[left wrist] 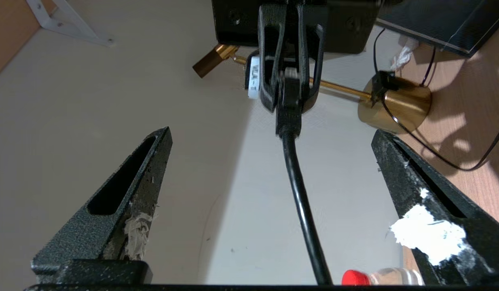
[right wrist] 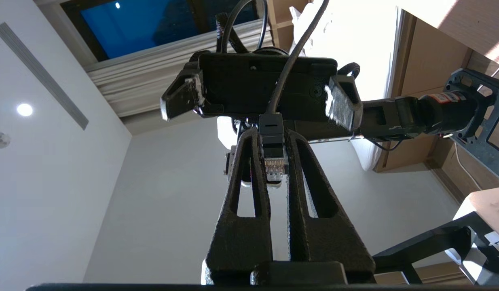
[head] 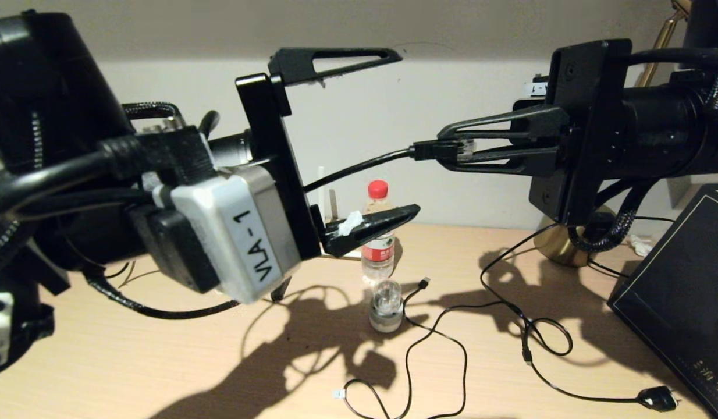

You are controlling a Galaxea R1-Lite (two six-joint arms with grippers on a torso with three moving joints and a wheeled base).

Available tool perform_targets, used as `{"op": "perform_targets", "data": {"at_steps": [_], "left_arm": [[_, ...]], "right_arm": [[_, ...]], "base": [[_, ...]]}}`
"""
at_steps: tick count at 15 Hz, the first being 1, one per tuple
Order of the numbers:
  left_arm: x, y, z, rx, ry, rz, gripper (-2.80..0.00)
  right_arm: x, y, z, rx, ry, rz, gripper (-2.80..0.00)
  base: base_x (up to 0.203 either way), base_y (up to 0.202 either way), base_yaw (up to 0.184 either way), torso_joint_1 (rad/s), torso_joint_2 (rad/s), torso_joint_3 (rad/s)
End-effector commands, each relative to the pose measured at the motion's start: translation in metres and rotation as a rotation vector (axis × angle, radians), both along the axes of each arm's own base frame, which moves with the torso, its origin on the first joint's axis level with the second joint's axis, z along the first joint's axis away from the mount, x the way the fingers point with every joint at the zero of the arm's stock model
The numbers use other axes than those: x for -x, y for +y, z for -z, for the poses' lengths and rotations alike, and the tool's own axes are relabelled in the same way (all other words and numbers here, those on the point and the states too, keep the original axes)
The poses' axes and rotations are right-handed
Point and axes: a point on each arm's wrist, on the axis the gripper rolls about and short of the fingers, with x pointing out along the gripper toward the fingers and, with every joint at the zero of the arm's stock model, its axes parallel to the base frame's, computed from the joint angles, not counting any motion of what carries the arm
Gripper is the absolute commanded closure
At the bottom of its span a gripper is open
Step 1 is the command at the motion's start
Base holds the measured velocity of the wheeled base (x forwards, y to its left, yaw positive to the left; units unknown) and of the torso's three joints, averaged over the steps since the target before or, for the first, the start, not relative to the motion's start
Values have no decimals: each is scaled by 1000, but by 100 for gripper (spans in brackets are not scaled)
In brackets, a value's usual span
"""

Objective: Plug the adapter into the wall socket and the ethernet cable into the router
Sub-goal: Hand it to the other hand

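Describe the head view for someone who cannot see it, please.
Two black robot arms meet above a wooden desk: the right tool pinches the clear-tipped plug of the ethernet cable, while the left tool faces it with its fingers spread wide, holding nothing. Below stand a red-capped water bottle and loose thin black cords.

Only clear text: "VLA-1", black on a white label on the left wrist camera housing, at approx 8 o'clock in head view. A 2nd white tag on the right gripper's body, approx 12 o'clock in left wrist view, seems to read "VLA-" w/ the rest hidden. The water bottle has a red label w/ print too small to read; gold marks on the black box at 4 o'clock also illegible.
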Motion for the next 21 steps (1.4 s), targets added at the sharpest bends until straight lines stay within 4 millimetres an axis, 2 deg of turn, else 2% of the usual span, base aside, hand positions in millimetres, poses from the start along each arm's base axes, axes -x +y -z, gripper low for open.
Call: {"op": "perform_targets", "data": {"at_steps": [1, 13, 14, 21], "left_arm": [[0, -1, 0, 0, -8, 5, -280], [0, -4, 3, 0, 17, 12, -280], [-1, -5, 3, 0, 22, 13, 0], [0, -8, 7, -8, 43, 25, 0]], "right_arm": [[0, 1, 1, 1, 10, -10, 0], [2, 5, 4, 8, 19, -21, 0], [2, 5, 5, 8, 18, -22, 0], [3, 8, 5, 9, 18, -27, 0]], "base": [[0, 0, 0, 0, 0, 0], [0, 0, 0, 0, 0, 0], [0, 0, 0, 0, 0, 0], [0, 0, 0, 0, 0, 0]]}}
